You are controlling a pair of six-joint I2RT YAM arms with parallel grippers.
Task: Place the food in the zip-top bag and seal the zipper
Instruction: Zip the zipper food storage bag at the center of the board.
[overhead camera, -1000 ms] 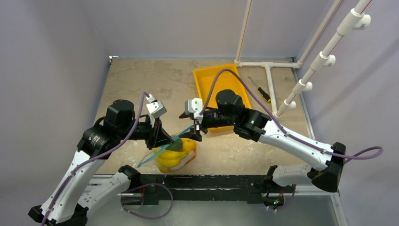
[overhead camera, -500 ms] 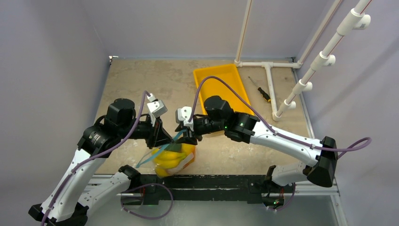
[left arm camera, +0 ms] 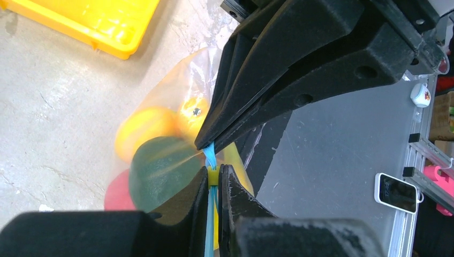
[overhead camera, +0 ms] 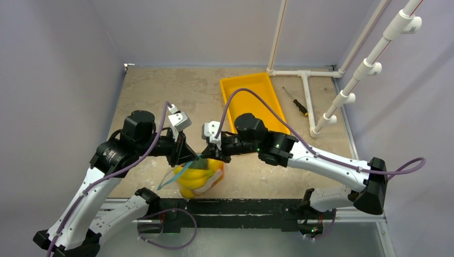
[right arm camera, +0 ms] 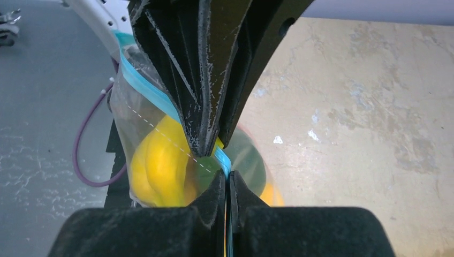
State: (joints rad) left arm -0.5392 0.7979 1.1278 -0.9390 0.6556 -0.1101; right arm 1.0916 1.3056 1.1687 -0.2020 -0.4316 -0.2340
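Note:
The zip-top bag point(overhead camera: 213, 180) hangs at the near table edge, bulging with the food: yellow bananas point(right arm camera: 158, 166), a dark green avocado point(left arm camera: 158, 174), an orange fruit point(left arm camera: 142, 134) and a red apple point(left arm camera: 115, 195). Its teal zipper point(right arm camera: 145, 88) runs up to both grippers. My left gripper point(left arm camera: 214, 179) is shut on the zipper at a small yellow slider point(left arm camera: 213, 175). My right gripper point(right arm camera: 228, 182) is shut on the zipper point(left arm camera: 209, 155) right beside it, tip to tip. In the top view the left gripper point(overhead camera: 196, 159) and right gripper point(overhead camera: 205, 157) meet above the bag.
An empty yellow tray point(overhead camera: 251, 99) lies behind the right arm. A screwdriver point(overhead camera: 297, 104) and a white pipe frame point(overhead camera: 308, 101) sit at the back right. The bag hangs close to the black front rail point(overhead camera: 235, 206).
My right gripper has moved down at the bag's mouth and gone from open to shut on the zipper beside the left gripper. The left gripper kept its grip, and the bag shifted slightly.

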